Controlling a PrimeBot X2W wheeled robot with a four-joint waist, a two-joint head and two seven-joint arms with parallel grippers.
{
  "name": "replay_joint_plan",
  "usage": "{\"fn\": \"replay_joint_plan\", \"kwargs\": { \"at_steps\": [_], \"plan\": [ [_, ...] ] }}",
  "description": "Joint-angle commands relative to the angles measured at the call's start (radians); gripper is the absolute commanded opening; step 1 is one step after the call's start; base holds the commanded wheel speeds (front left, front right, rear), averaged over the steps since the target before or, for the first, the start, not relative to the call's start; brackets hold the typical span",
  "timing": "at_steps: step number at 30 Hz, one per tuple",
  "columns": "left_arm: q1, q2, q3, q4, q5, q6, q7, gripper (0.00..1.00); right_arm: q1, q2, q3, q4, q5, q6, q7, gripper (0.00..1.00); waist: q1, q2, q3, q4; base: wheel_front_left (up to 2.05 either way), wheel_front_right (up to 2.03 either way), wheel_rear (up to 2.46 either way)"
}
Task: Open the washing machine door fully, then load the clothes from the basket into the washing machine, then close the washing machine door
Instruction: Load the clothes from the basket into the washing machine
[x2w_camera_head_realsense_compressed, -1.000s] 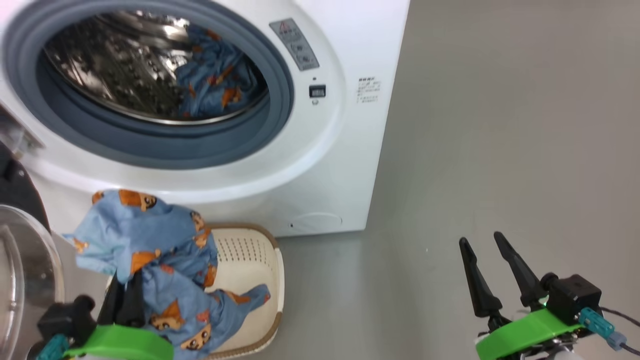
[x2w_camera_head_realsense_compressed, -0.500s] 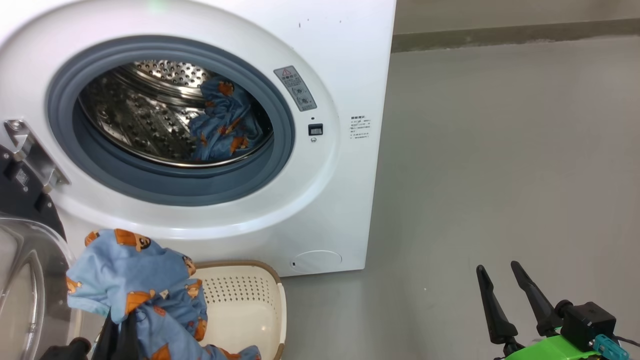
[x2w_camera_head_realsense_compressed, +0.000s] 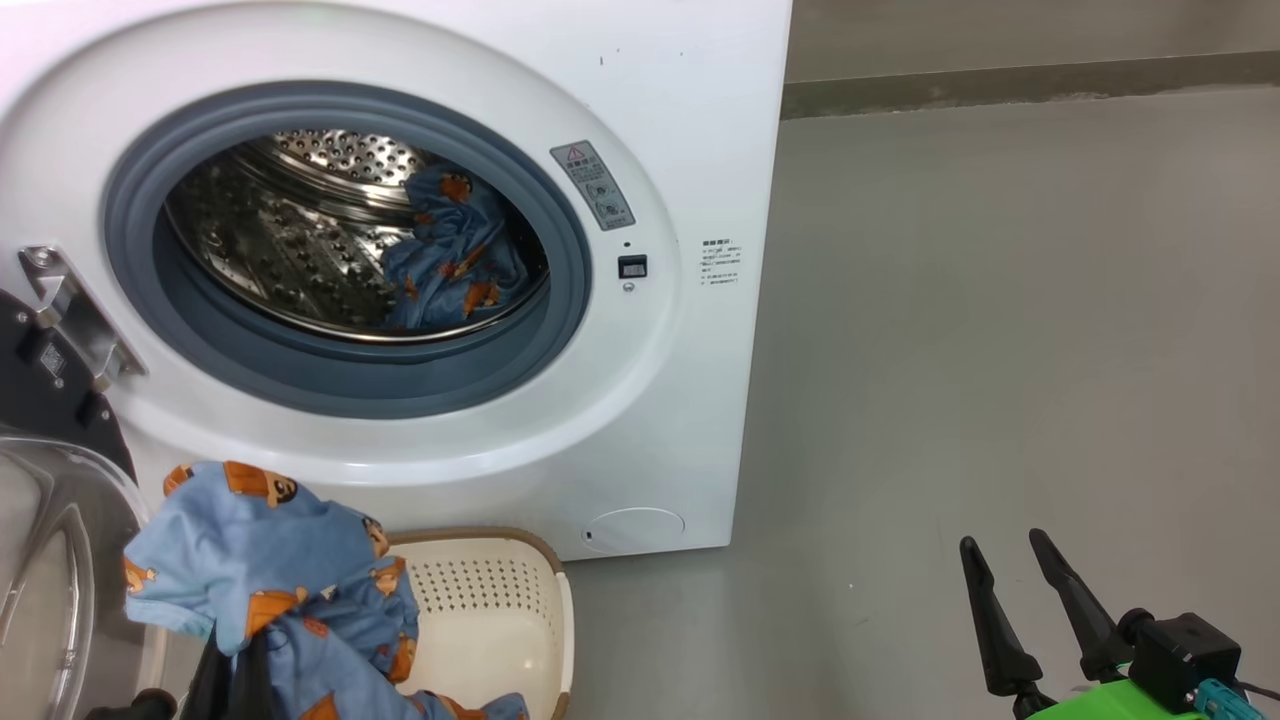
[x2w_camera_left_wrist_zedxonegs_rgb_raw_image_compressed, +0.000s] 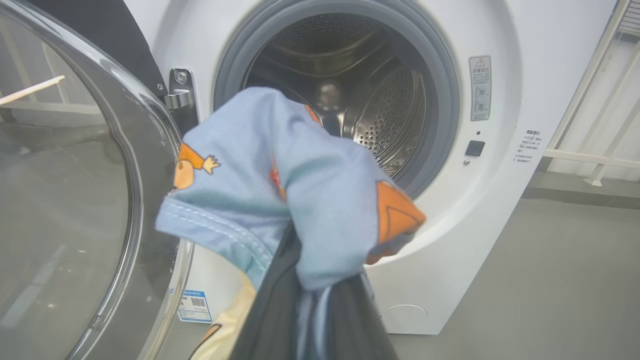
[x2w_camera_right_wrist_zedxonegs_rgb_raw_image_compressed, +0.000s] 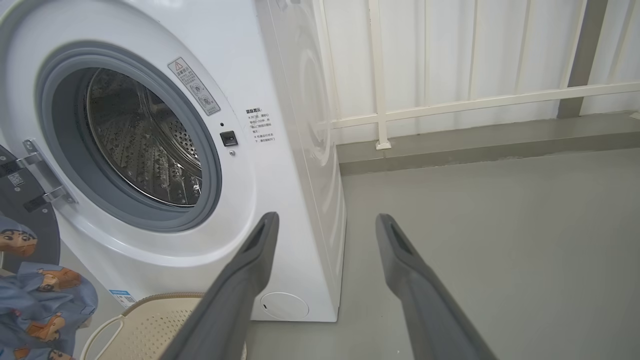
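The washing machine (x2w_camera_head_realsense_compressed: 700, 120) is seen with its mouth wide open, and the washing machine door (x2w_camera_head_realsense_compressed: 45, 540) is swung out at the left edge, hung from its metal hinge (x2w_camera_head_realsense_compressed: 70, 310). One bundle of the clothes (x2w_camera_head_realsense_compressed: 450, 265) is already lodged in the steel drum (x2w_camera_head_realsense_compressed: 290, 250), on its right side. A second garment (x2w_camera_head_realsense_compressed: 250, 545) is held up at the lower left, draped over the left gripper (x2w_camera_head_realsense_compressed: 232, 675), whose jaws are closed on it, just above the basket (x2w_camera_head_realsense_compressed: 500, 610). The right gripper (x2w_camera_head_realsense_compressed: 1002, 545) is seen low on the right over the grey floor (x2w_camera_head_realsense_compressed: 1000, 350), jaws parted and empty.
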Motion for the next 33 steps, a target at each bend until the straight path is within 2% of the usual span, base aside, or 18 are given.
{"fn": "replay_joint_plan", "kwargs": {
  "at_steps": [1, 33],
  "plan": [
    [-0.011, 0.01, 0.037, -0.035, 0.011, 0.01, -0.014, 0.0, -0.012, -0.009, 0.018, -0.03, -0.012, 0.003, -0.005, 1.0, -0.0001, 0.0, 0.0, -0.001, 0.0, 0.0, 0.0],
    [0.015, 0.004, 0.008, -0.064, 0.008, 0.037, -0.014, 0.0, -0.014, -0.012, 0.021, -0.031, -0.013, 0.003, -0.005, 1.0, -0.0001, 0.0, 0.009, 0.008, 0.0, 0.0, 0.0]
  ]
}}
